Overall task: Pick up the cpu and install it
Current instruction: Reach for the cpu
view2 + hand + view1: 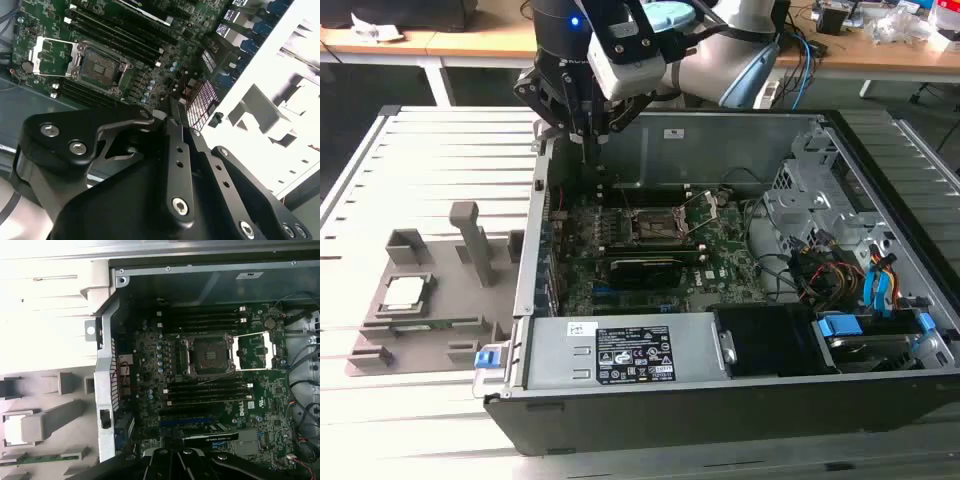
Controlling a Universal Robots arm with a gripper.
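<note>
Now, over to the gripper (588, 148), upper middle of the exterior view: hangs just above the back edge of the open computer case (720, 410), pointing straight down. Pinched right up, tips together, carrying nothing. Same gripper (172, 106) from behind in the second wrist view, black links folded inward over the green motherboard (45, 55).

And off to the cpu (403, 292): lies flat, silver top up, in a square pocket of the grey tray (440, 350) at the exterior view's left. Outside the case, and well apart from the gripper. Just below it in the frame, a long green memory stick (425, 325) lying along the tray.

Back inside, middle of the board, to the socket (655, 225): stands open, dark contact bed bare. Clearer in the first wrist view, socket (209, 356) with its metal bracket (255, 350) flipped out beside it.

As for writing: a white label (632, 354) with black print and rows of marks on the silver power supply, lower centre of the exterior view. A small white sticker (674, 133) on the inner back wall. White lettering along the graphics card (220, 436) in the first wrist view. None of it made out.
</note>
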